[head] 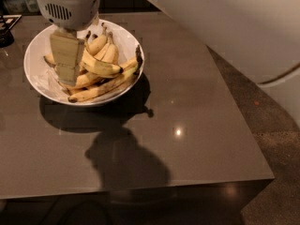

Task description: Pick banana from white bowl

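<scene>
Gripper (pixel 67 73): over the white bowl (pixel 127 37) near the counter's (pixel 187 125) far-left corner; arm cut off at top.
Banana (pixel 101 65): we lose its left end behind the gripper.
Other bananas (pixel 101 89): partly covered; we cannot count them.
Dark object (pixel 5 32): far-left corner, cut off, unidentifiable.

The bowl (pixel 127 37) sits on the counter (pixel 197 121) in the upper left of the frame, near the counter's far edge. A pile of bananas lies in it. The banana (pixel 99 65) lies on top at the bowl's middle, tip pointing right. Slimmer bananas (pixel 101 87) lie below it, along the bowl's near wall. The gripper (pixel 67 77) hangs over the bowl's left half, close beside the banana's left end. The floor (pixel 281 172) lies right of the counter.
</scene>
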`<act>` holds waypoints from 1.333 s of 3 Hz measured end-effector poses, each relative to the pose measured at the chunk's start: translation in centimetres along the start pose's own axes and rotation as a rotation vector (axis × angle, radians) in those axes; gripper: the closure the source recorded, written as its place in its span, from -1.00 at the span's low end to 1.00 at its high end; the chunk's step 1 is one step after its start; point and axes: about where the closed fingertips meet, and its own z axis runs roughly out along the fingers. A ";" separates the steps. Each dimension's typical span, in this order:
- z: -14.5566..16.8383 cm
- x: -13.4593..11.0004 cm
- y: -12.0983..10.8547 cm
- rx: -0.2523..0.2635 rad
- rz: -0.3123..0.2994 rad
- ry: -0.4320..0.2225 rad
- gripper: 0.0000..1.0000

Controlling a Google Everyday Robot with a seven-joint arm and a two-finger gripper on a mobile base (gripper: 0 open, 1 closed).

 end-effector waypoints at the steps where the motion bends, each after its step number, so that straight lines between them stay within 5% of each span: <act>1: 1.7 -0.8 -0.5 -0.047 0.009 -0.003 -0.68; 4: 6.6 -0.5 -2.4 -0.154 0.070 0.026 -0.38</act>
